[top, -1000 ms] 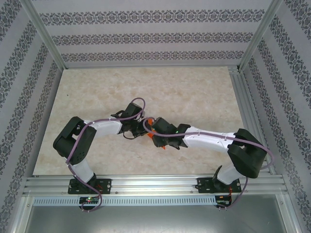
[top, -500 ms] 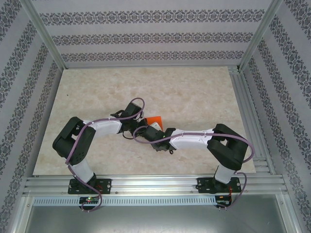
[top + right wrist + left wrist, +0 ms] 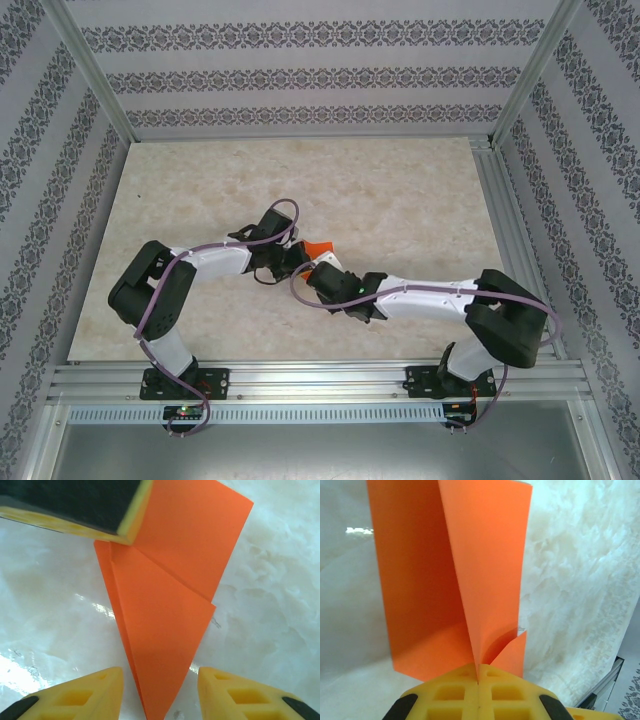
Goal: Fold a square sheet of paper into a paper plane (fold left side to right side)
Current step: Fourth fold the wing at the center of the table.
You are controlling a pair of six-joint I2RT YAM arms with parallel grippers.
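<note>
My left pincer (image 3: 478, 680) was clenched on the near edge of the sheet of paper (image 3: 420, 580), which lay partly folded near the middle of the desk (image 3: 400, 190) with one flap raised. The right pincer (image 3: 160, 695) hung released, its jaws apart on either side of the pointed tip. I judged a side fold was in hand. Next I needed to press that flap flat along its crease.

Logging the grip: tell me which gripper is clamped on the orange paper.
The left gripper: its yellow fingers are pressed shut on the folded orange paper. The right gripper stands open, fingers apart either side of the paper's tip.
</note>
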